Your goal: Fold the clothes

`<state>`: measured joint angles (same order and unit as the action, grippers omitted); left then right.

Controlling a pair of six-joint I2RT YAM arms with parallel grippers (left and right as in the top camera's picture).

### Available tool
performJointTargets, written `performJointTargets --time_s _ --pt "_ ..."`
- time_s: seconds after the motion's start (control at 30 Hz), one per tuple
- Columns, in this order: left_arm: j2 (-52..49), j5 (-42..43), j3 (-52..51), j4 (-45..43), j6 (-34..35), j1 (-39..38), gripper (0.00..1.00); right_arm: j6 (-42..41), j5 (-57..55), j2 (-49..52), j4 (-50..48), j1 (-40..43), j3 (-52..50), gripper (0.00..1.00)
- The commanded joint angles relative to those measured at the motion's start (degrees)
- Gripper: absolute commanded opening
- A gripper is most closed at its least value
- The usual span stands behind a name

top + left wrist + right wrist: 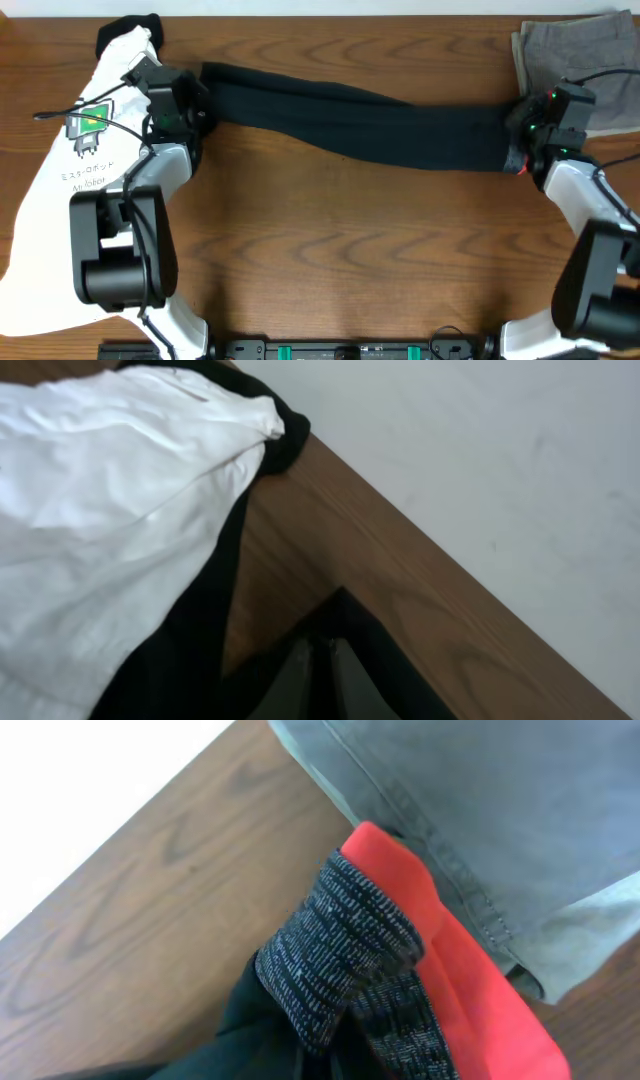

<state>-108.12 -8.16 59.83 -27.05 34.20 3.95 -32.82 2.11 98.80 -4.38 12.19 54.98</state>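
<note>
The black trousers lie stretched across the far half of the table, legs to the left and waist to the right. My left gripper is shut on the leg ends; in the left wrist view its fingers are pinched together on black cloth. My right gripper is shut on the waist end. In the right wrist view the grey waistband with its coral red edge bunches up over the fingers and hides them.
A white T-shirt with a green robot print lies at the left, right beside the left gripper. Grey-olive folded trousers lie at the far right corner, touching the waistband. The table's far edge is close.
</note>
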Motion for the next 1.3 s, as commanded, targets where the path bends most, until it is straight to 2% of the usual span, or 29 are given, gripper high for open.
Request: performJointTargets --time_s 0.0,0.33,0.37,0.4,0.43,0.5,0.53,0.6,0.63,0.77,0.9,1.03,1.13,1.27 --pt "-2.5 -1.8 1.8 -2.4 -1.2 0.2 0.06 -0.6 -1.9 3.5 -2.1 -0.7 0.2 0.05" --pt "-5.5 -2.0 3.5 -3.5 -1.2 0.2 0.07 -3.1 -1.9 8.8 -11.5 -0.7 0.2 0.06" --pt "-5.6 -2.0 3.6 -3.6 -1.2 0.2 0.14 -3.1 -1.9 8.8 -12.5 -0.6 0.2 0.08" --pt "-5.6 -2.0 3.7 -3.8 -1.2 0.2 0.26 -3.1 -1.9 8.8 -13.6 -0.6 0.2 0.09" --pt "-5.7 -2.0 3.7 -4.2 -1.2 0.2 0.59 -3.1 -1.9 8.8 -15.2 -0.7 0.2 0.11" --pt "-5.7 -2.0 3.9 -5.6 -1.2 0.2 0.99 -2.4 -1.9 8.8 -18.6 -0.7 0.2 0.20" --pt "-5.7 -2.0 4.0 -6.6 -1.2 0.2 0.98 -1.8 -1.9 8.8 -20.3 -0.7 0.2 0.26" --pt "-5.7 -2.0 4.8 -7.5 -1.2 0.2 0.98 -0.8 -1.9 8.8 -23.5 -0.7 0.2 0.54" --pt "-5.6 -1.9 5.4 -7.4 -1.2 0.1 0.98 -0.3 -1.8 8.8 -24.6 -0.8 0.2 0.59" --pt "-4.5 2.4 8.2 -2.1 -3.1 -0.2 0.98 3.6 2.6 8.8 -24.9 -1.3 1.0 0.98" --pt "-3.5 4.7 11.8 7.8 -9.4 -1.7 0.98 8.4 8.9 8.7 -17.0 -1.7 3.5 0.99" --pt "-2.8 4.7 14.2 16.5 -16.9 -3.7 0.98 13.6 13.1 8.7 -0.7 -1.7 8.4 0.99" --pt "-1.8 4.7 14.7 21.4 -18.6 -4.3 0.98 13.8 12.8 8.4 12.3 -1.5 11.8 0.99" --pt "0.5 4.7 14.7 28.4 -18.5 -4.3 0.98 13.8 12.9 7.1 23.3 0.1 14.4 0.99"
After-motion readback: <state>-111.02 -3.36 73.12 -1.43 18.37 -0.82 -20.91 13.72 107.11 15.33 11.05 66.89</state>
